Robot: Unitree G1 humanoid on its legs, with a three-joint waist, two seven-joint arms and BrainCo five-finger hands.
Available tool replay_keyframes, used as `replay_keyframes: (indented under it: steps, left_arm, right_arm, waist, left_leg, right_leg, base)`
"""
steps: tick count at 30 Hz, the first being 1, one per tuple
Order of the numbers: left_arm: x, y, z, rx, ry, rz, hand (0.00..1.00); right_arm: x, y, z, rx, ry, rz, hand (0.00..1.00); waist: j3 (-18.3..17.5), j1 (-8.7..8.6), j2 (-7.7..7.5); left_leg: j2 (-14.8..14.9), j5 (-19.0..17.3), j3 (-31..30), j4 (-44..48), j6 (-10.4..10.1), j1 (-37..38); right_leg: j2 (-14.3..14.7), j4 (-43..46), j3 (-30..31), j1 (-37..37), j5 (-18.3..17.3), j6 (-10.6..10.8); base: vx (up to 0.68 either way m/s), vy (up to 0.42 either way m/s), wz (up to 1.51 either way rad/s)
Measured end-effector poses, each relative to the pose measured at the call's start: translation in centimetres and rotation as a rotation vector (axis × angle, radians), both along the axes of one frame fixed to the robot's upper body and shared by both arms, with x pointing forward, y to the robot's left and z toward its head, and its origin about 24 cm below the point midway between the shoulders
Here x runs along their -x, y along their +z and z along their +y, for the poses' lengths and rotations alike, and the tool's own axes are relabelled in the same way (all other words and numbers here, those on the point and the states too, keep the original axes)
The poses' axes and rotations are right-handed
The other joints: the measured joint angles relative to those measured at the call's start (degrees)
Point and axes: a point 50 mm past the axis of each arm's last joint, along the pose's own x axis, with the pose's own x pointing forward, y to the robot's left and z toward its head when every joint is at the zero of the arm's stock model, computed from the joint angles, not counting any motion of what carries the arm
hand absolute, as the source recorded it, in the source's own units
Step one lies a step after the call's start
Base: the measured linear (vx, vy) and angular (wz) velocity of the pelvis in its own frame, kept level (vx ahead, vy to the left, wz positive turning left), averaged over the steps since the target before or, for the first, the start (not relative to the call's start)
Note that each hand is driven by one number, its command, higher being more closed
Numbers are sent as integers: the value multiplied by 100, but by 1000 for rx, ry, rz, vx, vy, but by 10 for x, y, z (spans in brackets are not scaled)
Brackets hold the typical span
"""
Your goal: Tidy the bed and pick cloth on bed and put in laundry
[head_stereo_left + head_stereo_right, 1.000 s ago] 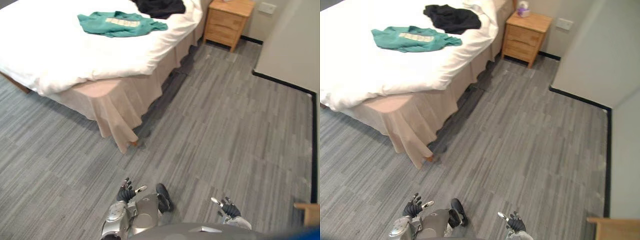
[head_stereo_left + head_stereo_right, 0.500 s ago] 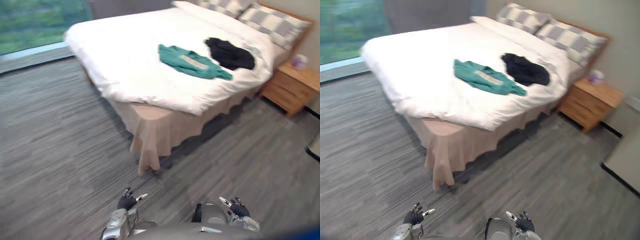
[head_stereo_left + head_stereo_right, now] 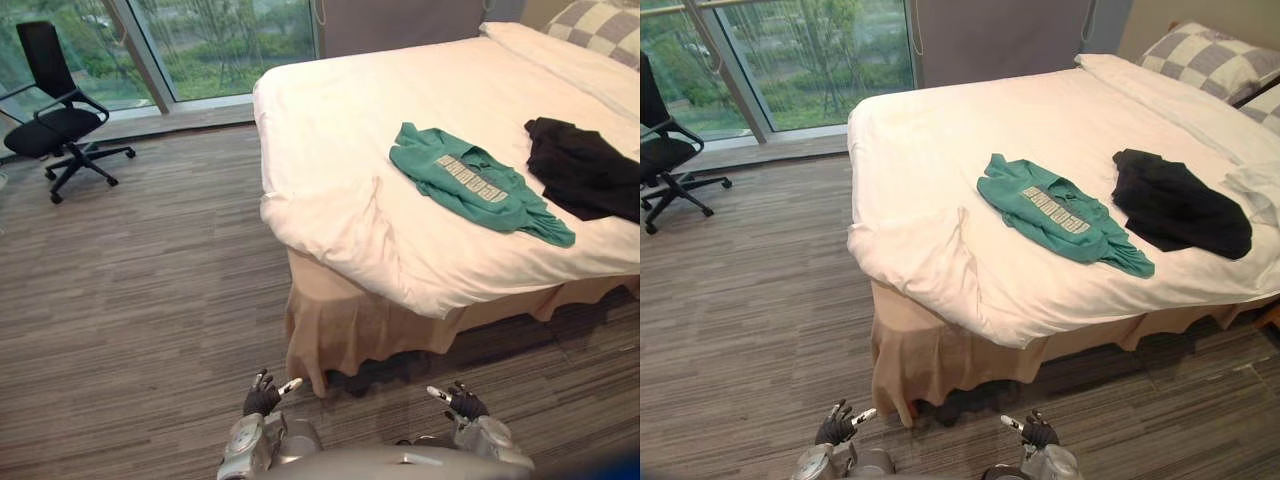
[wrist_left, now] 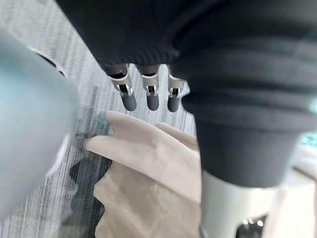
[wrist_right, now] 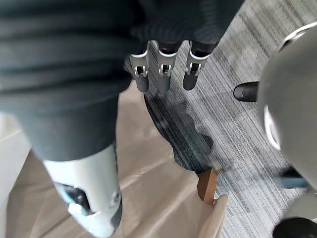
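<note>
Well, you have both hands down low over the floor [image 3: 150,300], short of the bed's near corner. Your left robot hand [image 3: 262,397] has its fingers loosely spread and holds nothing. Your right robot hand [image 3: 463,403] is likewise relaxed and empty. The wrist views bear that out, with straight fingers over the beige bed skirt [image 3: 340,335].

What you want lies ahead and to the right, up on the white bed [image 3: 330,130]. The green shirt [image 3: 480,185] is spread flat, well apart from either hand. Its long axis runs on a slant from the middle of the bed toward the side edge on the right. The black garment [image 3: 585,170] is bunched just beside it, farther right, toward the checked pillow [image 3: 1210,58].

Your right robot hand is the nearer one to both pieces, and the shirt's trailing end by the edge looks like the closest place to take hold. I'd judge you need to step right along the bed's side before any reach, since from here neither arm would get there.
</note>
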Motion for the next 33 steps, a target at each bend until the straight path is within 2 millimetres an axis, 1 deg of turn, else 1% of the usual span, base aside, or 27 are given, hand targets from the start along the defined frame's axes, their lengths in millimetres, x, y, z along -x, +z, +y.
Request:
replay_keyframes:
  steps: [1,2,3,4,5,7,9,11,12,14,15,17,18,20,22,24,25,27,28,29,30,32,33]
  left_arm:
    - [2,-2,-1,20,29,8,0]
    - [4,-2,-1,34,56,13,0]
    - [5,-3,5,42,107,19,0]
    - [7,-4,8,54,150,29,0]
    - [6,-4,15,55,199,37,0]
    - [9,-5,17,82,287,48,0]
    - [15,-7,22,105,405,61,0]
    - [22,-6,36,138,578,48,0]
    - [24,-6,39,142,624,44,0]
    - [32,-5,52,149,777,31,0]
    - [33,-5,55,150,808,24,0]
    - [34,2,71,127,914,-24,0]
    - [34,4,76,117,936,-38,0]
    - [26,18,96,60,967,-123,0]
    - [10,41,120,-51,907,-246,0]
    - [-12,73,140,-181,812,-398,0]
    - [-21,90,148,-249,761,-474,0]
    - [-44,126,159,-389,649,-635,0]
    - [-53,139,159,-423,606,-696,0]
    - [-66,156,156,-471,527,-770,0]
    - [-75,167,151,-503,466,-817,0]
    - [-102,196,130,-602,268,-936,0]
    - [-110,205,121,-627,207,-978,0]
  right_arm:
    - [3,0,-6,13,-1,13,0]
    - [6,-1,-11,27,-5,23,0]
    - [8,-2,-9,19,-4,40,0]
    - [13,-4,-7,12,-8,52,0]
    - [16,-5,-6,5,-21,63,0]
    - [19,-6,-7,-1,-40,72,0]
    - [20,-7,-4,-10,-48,76,0]
    - [17,-7,-3,-18,-48,69,0]
    - [16,-6,-2,-19,-49,68,0]
    - [14,-6,-2,-26,-52,66,0]
    - [14,-6,-2,-27,-51,70,0]
    - [13,-5,-2,-37,-51,73,0]
    - [14,-5,-2,-40,-48,74,0]
    - [17,-6,-2,-53,-41,86,0]
    - [16,-5,0,-73,-32,78,0]
    - [16,-5,1,-90,-26,83,0]
    - [16,-5,2,-98,-24,87,0]
    - [15,-4,3,-116,-17,80,0]
    - [14,-3,3,-119,-15,72,0]
    - [14,-3,2,-121,-17,65,0]
    - [14,-2,2,-122,-20,63,0]
    - [13,-2,2,-137,-37,62,0]
    - [12,-2,3,-138,-37,61,0]
  waist:
    - [-41,-6,72]
    - [-54,20,103]
    - [-72,78,34]
    - [-112,78,-98]
    - [-114,64,-183]
    - [-114,73,-213]
    - [-102,81,-186]
    - [-100,119,-159]
    - [-101,125,-158]
    - [-101,117,-153]
    - [-100,114,-152]
    - [-93,119,-135]
    - [-92,121,-132]
    - [-93,135,-132]
    - [-113,129,-109]
    - [-146,129,-125]
    - [-153,125,-111]
    - [-177,125,-147]
    - [-199,122,-162]
    - [-243,120,-181]
    - [-251,120,-195]
    - [-285,118,-216]
    - [-331,120,-266]
  left_leg:
    - [-93,514,2,-809,58,62]
    - [-111,755,-5,-986,142,88]
    - [-211,844,74,-1155,155,235]
    - [-368,920,93,-1465,192,355]
    - [-507,1028,89,-1704,246,440]
    - [-689,1164,70,-2013,302,586]
    - [-794,1233,47,-2237,328,803]
    - [-815,1290,31,-2396,320,964]
    - [-818,1332,19,-2456,312,991]
    - [-831,1512,-38,-2765,312,1088]
    - [-842,1564,-69,-2851,317,1106]
    - [-832,1603,-83,-2881,332,1079]
    - [-831,1606,-84,-2882,334,1082]
    - [-830,1601,-77,-2886,333,1098]
    - [-826,1557,-38,-2888,340,1042]
    - [-791,1557,205,-2888,341,1034]
    - [-793,1557,248,-2889,341,1026]
    - [-821,1557,262,-2889,342,1007]
    - [-833,1556,263,-2890,343,979]
    - [-854,1549,263,-2890,354,944]
    - [-876,1540,262,-2890,368,949]
    - [-919,1529,298,-2889,379,954]
    - [-929,1526,335,-2888,387,959]
  right_leg:
    - [47,8,67,-8,-20,58]
    - [54,4,133,-9,-47,107]
    - [-37,-14,140,56,-17,176]
    - [-124,-60,129,50,-50,224]
    - [-249,-95,105,63,-57,252]
    - [-347,-158,43,149,-71,328]
    - [-435,-160,-31,305,-104,386]
    - [-459,-147,-59,410,-105,387]
    - [-456,-143,-71,418,-105,387]
    - [-441,-132,-157,411,-143,435]
    - [-442,-129,-198,403,-169,433]
    - [-446,-28,-211,351,-208,424]
    - [-448,-6,-217,350,-215,424]
    - [-459,5,-281,336,-224,428]
    - [-465,-10,-341,333,-253,435]
    - [-478,-43,-364,345,-269,454]
    - [-489,-48,-371,346,-268,457]
    - [-503,-84,-370,349,-268,474]
    - [-504,-126,-370,346,-259,489]
    - [-508,-172,-368,334,-241,516]
    - [-517,-181,-363,336,-234,525]
    - [-568,-171,-323,362,-158,547]
    - [-569,-177,-297,371,-149,549]
  base:
    - [173,76,-30]
    - [241,121,-29]
    - [253,114,-18]
    - [275,114,5]
    - [208,88,17]
    - [183,93,28]
    - [117,56,22]
    - [27,3,10]
    - [-21,-38,12]
    - [-57,-54,16]
    - [-84,-55,19]
    - [-106,-32,9]
    - [-98,-5,2]
    - [-103,12,6]
    - [-108,21,12]
    - [-62,32,11]
    - [-16,33,6]
    - [30,35,5]
    - [65,33,8]
    - [72,18,9]
    - [116,31,9]
    - [144,40,-1]
    - [152,25,-15]
